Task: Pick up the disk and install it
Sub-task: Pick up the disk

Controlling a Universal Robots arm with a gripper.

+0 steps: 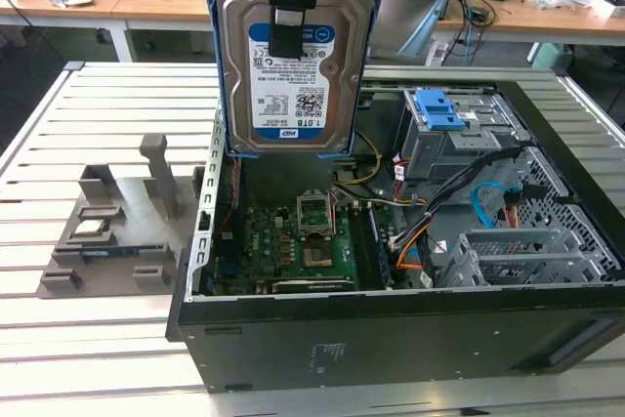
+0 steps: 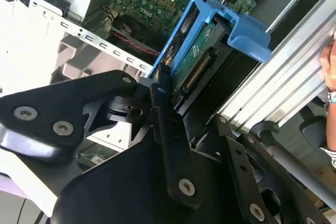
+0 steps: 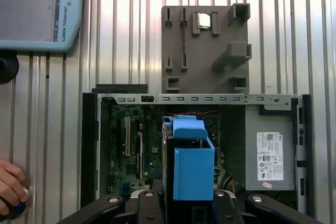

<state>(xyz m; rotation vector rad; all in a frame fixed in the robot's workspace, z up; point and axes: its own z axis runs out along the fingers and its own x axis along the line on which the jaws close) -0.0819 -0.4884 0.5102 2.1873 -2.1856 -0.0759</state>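
Observation:
The disk (image 1: 293,65) is a silver hard drive with a white-and-blue label in a blue carrier rail. It hangs upright above the open computer case (image 1: 391,339), over the motherboard (image 1: 283,246). My gripper (image 1: 289,34) is shut on the disk, one black finger lying across the label's upper part. In the second wrist view the disk (image 2: 197,59) is edge-on, clamped by the black fingers (image 2: 164,103). In the first wrist view the blue carrier (image 3: 192,166) rises from the gripper (image 3: 191,205) over the case's middle.
A drive cage with a blue latch flap (image 1: 441,109) sits in the case's far right corner. A grey power supply (image 3: 270,153) fills one end. A grey parts holder (image 1: 117,231) stands on the slatted table (image 1: 59,144). A person's hand (image 3: 10,187) rests by a teach pendant (image 3: 37,11).

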